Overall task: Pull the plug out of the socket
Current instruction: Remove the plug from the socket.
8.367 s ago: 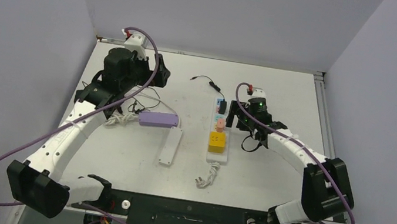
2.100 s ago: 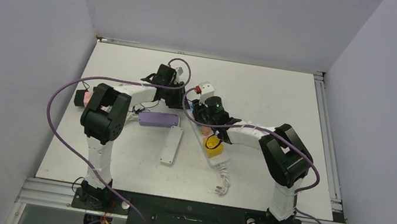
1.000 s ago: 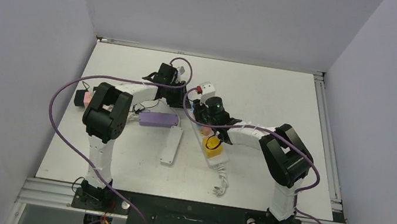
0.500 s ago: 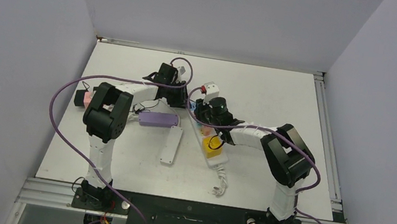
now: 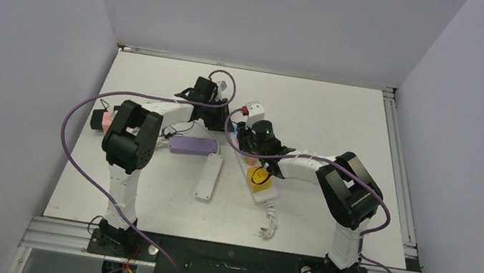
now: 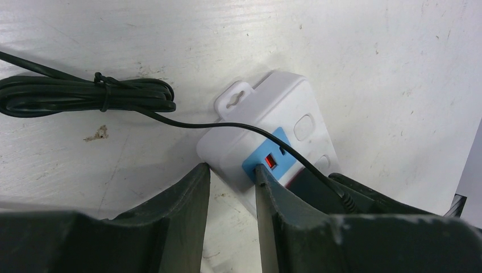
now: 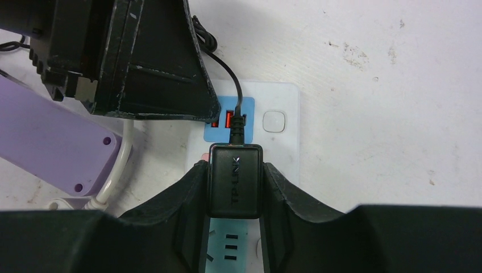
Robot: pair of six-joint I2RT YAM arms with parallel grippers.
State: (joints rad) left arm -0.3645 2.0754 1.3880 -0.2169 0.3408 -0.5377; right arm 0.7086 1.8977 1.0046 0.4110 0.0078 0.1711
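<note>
The black plug [image 7: 235, 190] stands on the white socket strip [image 7: 281, 99] just below its blue USB panel, and its thin black lead runs away over that panel. My right gripper [image 7: 233, 168] is shut on the plug's two sides. I cannot tell whether its prongs are still seated. My left gripper [image 6: 230, 169] is shut on the end corner of the strip [image 6: 267, 116], one finger on the white edge and the other on the blue panel. In the top view both grippers, left [image 5: 221, 125] and right [image 5: 247, 142], meet over the strip's far end and hide the plug.
A yellow adapter [image 5: 260, 177] and a pink plug [image 5: 250, 158] sit further down the same strip. A purple strip [image 5: 192, 145] and a second white strip [image 5: 208, 177] lie to its left. The plug's lead is bundled in a coil [image 6: 85, 94] on the table.
The right wrist and the strip's near end with its white cord have shifted. Both grippers have closed.
</note>
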